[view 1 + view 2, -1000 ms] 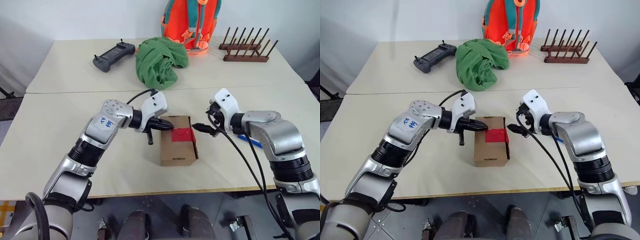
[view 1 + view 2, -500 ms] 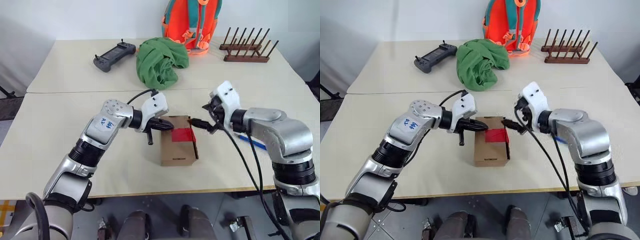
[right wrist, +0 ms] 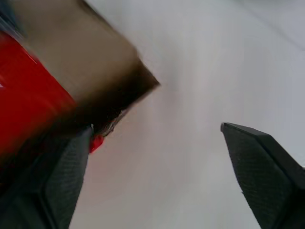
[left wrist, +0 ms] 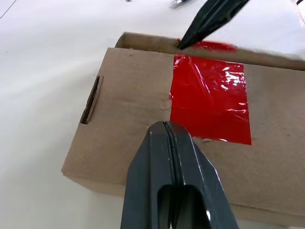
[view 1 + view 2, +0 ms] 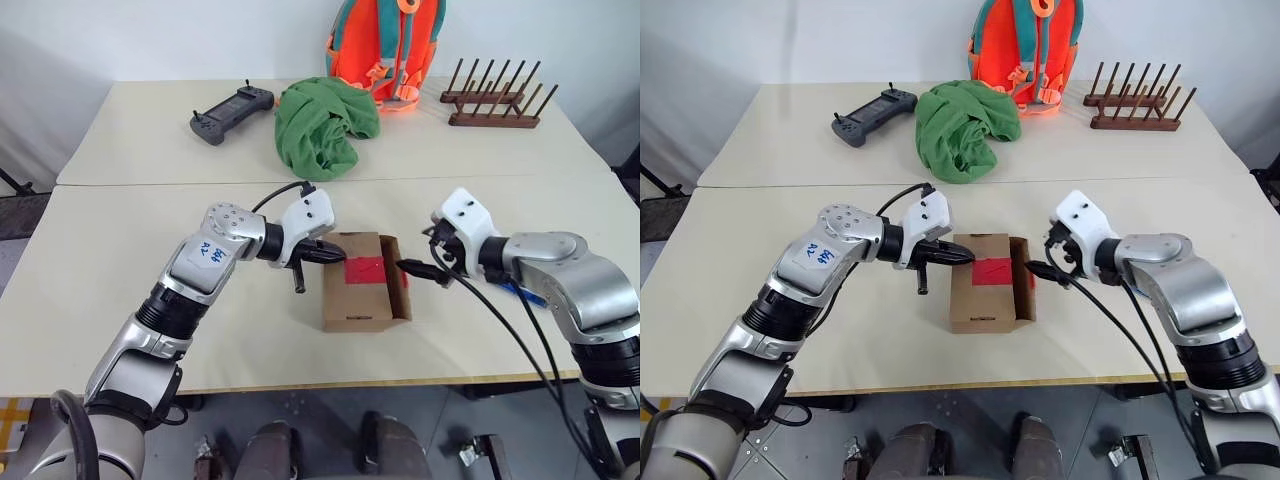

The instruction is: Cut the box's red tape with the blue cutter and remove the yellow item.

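Observation:
The brown box [image 5: 352, 305] lies on the near table between my arms, with the red tape [image 5: 365, 270] on its top. At its right side a flap [image 5: 402, 280] stands slightly out. My left gripper [image 5: 333, 257] is shut, its tip resting on the box's top left edge; the left wrist view has its fingers [image 4: 169, 143] over the cardboard in front of the red tape [image 4: 209, 105]. My right gripper [image 5: 415, 268] is open beside the box's right edge, holding nothing. The blue cutter [image 5: 511, 289] lies on the table behind my right forearm. The yellow item is hidden.
On the far table lie a green cloth [image 5: 320, 125], a dark grey controller [image 5: 230, 110], an orange backpack [image 5: 385, 45] and a wooden rack [image 5: 500, 100]. Bare tabletop [image 5: 120, 250] lies left of the box, and the table's front edge [image 5: 300, 385] is close.
My right gripper rose to the box's top right edge, then drew back right and down. The box's right flap now stands out a little. The left gripper stayed on the box.

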